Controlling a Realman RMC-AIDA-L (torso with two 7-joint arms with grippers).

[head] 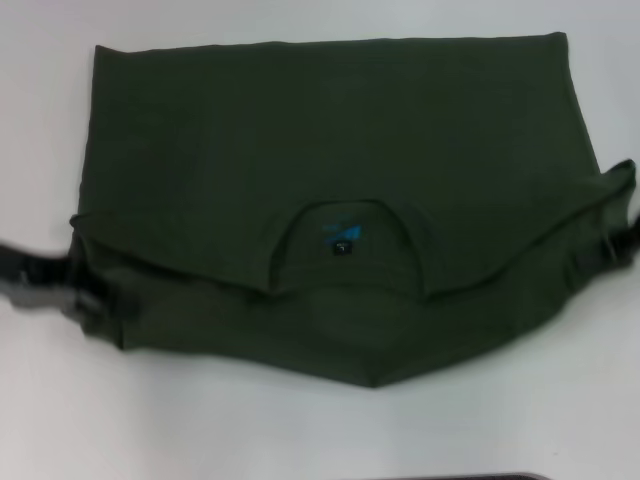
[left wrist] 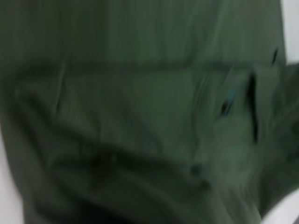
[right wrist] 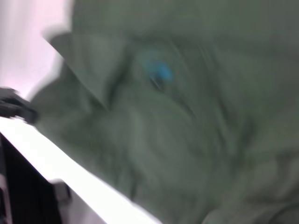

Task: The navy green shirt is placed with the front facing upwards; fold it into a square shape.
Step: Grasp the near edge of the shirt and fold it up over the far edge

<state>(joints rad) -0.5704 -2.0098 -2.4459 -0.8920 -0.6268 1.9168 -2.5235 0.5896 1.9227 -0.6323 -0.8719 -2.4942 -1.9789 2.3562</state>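
Dark green shirt (head: 330,200) lying wide across white table (head: 200,430), collar near. Left gripper (head: 75,290) and right gripper (head: 622,240) at opposite ends; jaws closed on the shirt.

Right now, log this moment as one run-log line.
stage: mid-fold | navy green shirt: on white table, collar with neck label up | left gripper: at shirt's left edge | right gripper: at right edge

Navy green shirt (head: 330,150) flat on white table, collar end w/ neck label folded over, edges uneven
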